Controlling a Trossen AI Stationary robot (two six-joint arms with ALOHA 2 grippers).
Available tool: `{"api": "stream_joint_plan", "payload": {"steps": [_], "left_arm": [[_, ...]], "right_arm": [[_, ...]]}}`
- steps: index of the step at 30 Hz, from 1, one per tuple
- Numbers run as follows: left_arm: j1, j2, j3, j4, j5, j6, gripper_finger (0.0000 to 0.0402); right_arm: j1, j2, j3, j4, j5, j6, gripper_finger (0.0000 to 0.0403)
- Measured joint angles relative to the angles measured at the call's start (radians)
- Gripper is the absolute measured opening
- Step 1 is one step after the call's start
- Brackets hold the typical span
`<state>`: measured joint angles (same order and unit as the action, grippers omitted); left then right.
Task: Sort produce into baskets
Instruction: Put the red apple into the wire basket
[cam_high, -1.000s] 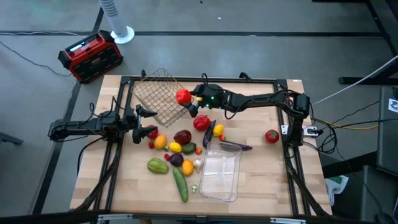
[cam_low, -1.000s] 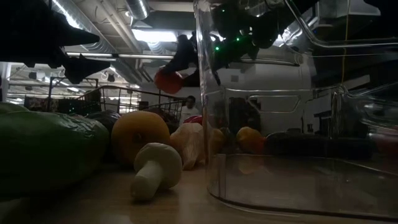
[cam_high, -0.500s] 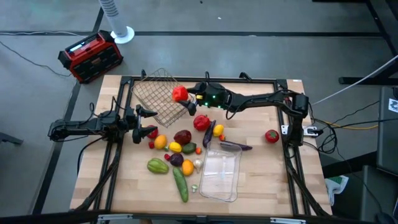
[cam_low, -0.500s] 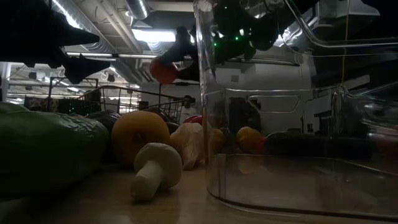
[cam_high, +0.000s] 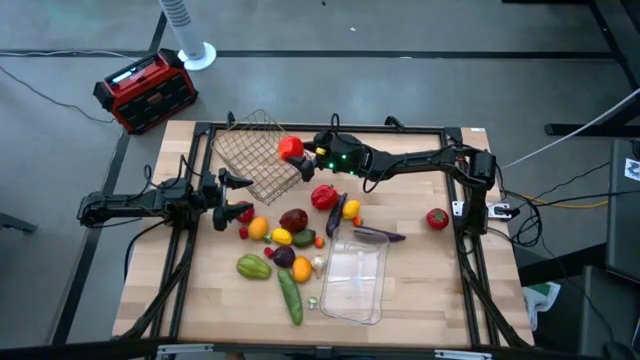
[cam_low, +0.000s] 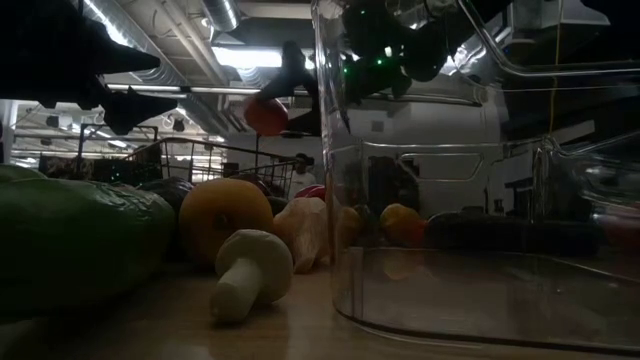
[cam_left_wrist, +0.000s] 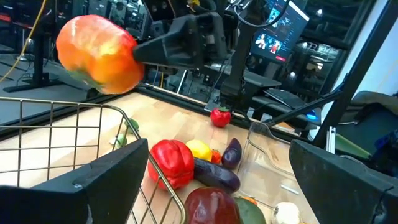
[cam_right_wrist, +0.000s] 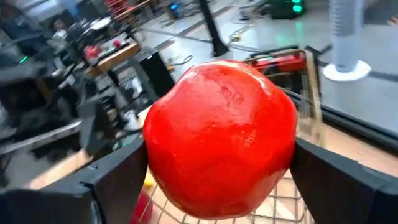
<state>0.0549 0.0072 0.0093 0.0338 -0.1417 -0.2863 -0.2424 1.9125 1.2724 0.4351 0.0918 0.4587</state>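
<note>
My right gripper (cam_high: 297, 152) is shut on a round red-orange fruit (cam_high: 290, 148), held in the air over the right rim of the bronze wire basket (cam_high: 252, 152). The fruit fills the right wrist view (cam_right_wrist: 221, 137) and shows in the left wrist view (cam_left_wrist: 96, 53). My left gripper (cam_high: 240, 195) is open and empty, just left of the heap of produce (cam_high: 290, 235) lying on the table. The clear plastic tray (cam_high: 355, 280) lies right of the heap. My right gripper pinches the round red fruit between its two fingers, at the fruit's two opposite sides (cam_right_wrist: 152, 155). The fingers reach in about level from the table's right. The fruit is lifted clear, above the wire basket's rim.
A red pepper (cam_high: 323, 197), purple eggplants (cam_high: 335, 215), a green squash (cam_high: 253, 267), a cucumber (cam_high: 291, 297) and a mushroom (cam_low: 245, 275) lie mid-table. A lone red fruit (cam_high: 437, 218) lies at the right. A red-and-black box (cam_high: 145, 90) stands off the table's far left corner.
My right gripper has barely moved, holding the red fruit over the wire basket's right rim and raising it only a little. It has stayed shut on the fruit.
</note>
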Motion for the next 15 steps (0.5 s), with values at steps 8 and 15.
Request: {"api": "stream_joint_plan", "payload": {"steps": [8, 15], "left_arm": [[0.0, 0.0, 0.0, 0.084, -0.023, 0.074, 0.0386], [0.0, 0.0, 0.0, 0.296, -0.027, 0.087, 0.0386]], "right_arm": [[0.0, 0.002, 0.0, -0.048, -0.169, 0.091, 0.0386], [0.0, 0.002, 0.0, -0.035, -0.155, 0.093, 0.0386]]}}
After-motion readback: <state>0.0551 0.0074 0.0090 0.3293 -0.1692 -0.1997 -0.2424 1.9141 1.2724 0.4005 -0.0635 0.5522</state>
